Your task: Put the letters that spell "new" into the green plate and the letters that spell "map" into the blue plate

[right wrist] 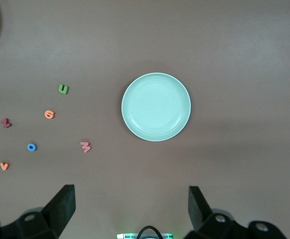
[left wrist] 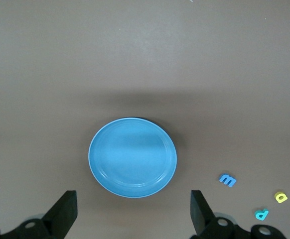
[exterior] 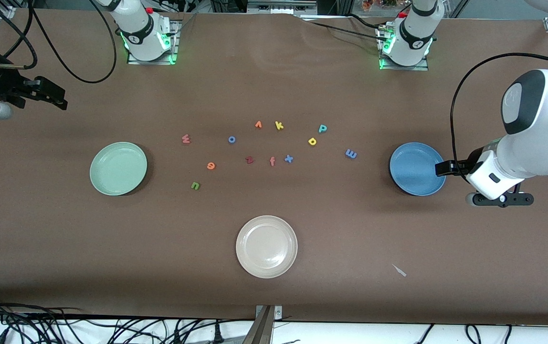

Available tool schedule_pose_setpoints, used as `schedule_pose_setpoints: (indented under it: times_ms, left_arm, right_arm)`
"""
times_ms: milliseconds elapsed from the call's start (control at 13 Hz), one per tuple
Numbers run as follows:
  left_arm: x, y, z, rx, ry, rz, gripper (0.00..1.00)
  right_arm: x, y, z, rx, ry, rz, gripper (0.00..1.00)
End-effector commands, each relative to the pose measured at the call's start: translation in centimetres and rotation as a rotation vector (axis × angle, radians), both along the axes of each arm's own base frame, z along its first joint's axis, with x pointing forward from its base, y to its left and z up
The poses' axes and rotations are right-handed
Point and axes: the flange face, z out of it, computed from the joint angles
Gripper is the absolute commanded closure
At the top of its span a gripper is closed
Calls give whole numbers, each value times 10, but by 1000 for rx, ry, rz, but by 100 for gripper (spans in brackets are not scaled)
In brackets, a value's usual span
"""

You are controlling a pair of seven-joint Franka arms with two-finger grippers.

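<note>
My left gripper (left wrist: pixel 132 211) hangs wide open, holding nothing, up in the air over the table beside the blue plate (exterior: pixel 416 168) toward the left arm's end. My right gripper (right wrist: pixel 131 211) is also fully open and holds nothing, high over the right arm's end of the table (it waits).

Landmark is the cream plate (exterior: pixel 266 246). Both task plates are bare and lie farther from the front camera than it, the green plate (exterior: pixel 118 167) toward the right arm's end. All letters lie farther too, on the table between those plates: green n (exterior: pixel 195 186), orange e (exterior: pixel 211 166), pinkish w (exterior: pixel 186 139), blue m (exterior: pixel 351 153), yellow a (exterior: pixel 312 141), teal p (exterior: pixel 322 128).
</note>
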Motion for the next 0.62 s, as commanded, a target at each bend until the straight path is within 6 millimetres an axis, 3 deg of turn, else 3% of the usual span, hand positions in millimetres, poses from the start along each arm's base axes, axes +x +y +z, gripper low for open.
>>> schedule_pose_setpoints:
  times_ms: [0,386,540]
  left_arm:
    - [1,-15,-10,-6,24,16,0]
    - [-4,-60,-42,75,70,300,0]
    - [-8,-72,-64,-12,154,439,0]
  right_arm:
    - [-1,1,6,-13,-1,9,0]
    - [4,3,-6,-4,21,7,0]
    - [17,5,-35,1,78,14,0]
